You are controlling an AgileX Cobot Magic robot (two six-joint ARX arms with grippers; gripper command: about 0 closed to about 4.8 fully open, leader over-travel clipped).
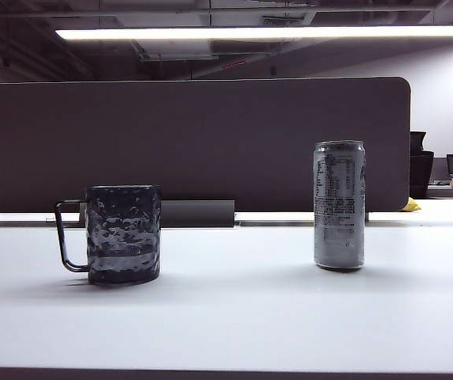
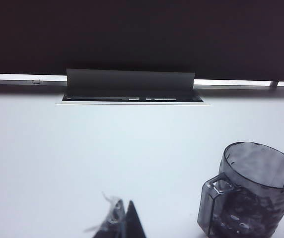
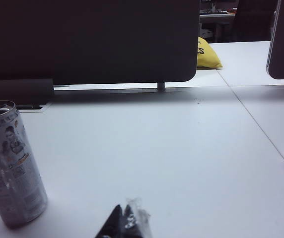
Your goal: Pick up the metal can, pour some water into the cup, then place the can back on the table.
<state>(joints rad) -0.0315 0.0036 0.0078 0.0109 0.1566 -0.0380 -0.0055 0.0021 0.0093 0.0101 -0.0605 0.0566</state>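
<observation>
The metal can (image 1: pixel 339 204) stands upright on the white table (image 1: pixel 234 301), right of centre; the right wrist view shows the can (image 3: pixel 10 163) with its top open. The dark dimpled cup (image 1: pixel 122 233) stands left of centre, handle pointing left, also seen as the cup (image 2: pixel 251 191) in the left wrist view. Neither gripper appears in the exterior view. My left gripper (image 2: pixel 123 210) hovers low over bare table beside the cup, its fingertips pressed together. My right gripper (image 3: pixel 123 212) is shut too, empty, a short way from the can. No water is visible.
A dark grey partition panel (image 1: pixel 191 142) runs along the back of the table, with a cable slot cover (image 2: pixel 129 82) at its base. A yellow object (image 3: pixel 207 54) lies beyond the partition's right end. A seam (image 3: pixel 251 119) crosses the tabletop on the right.
</observation>
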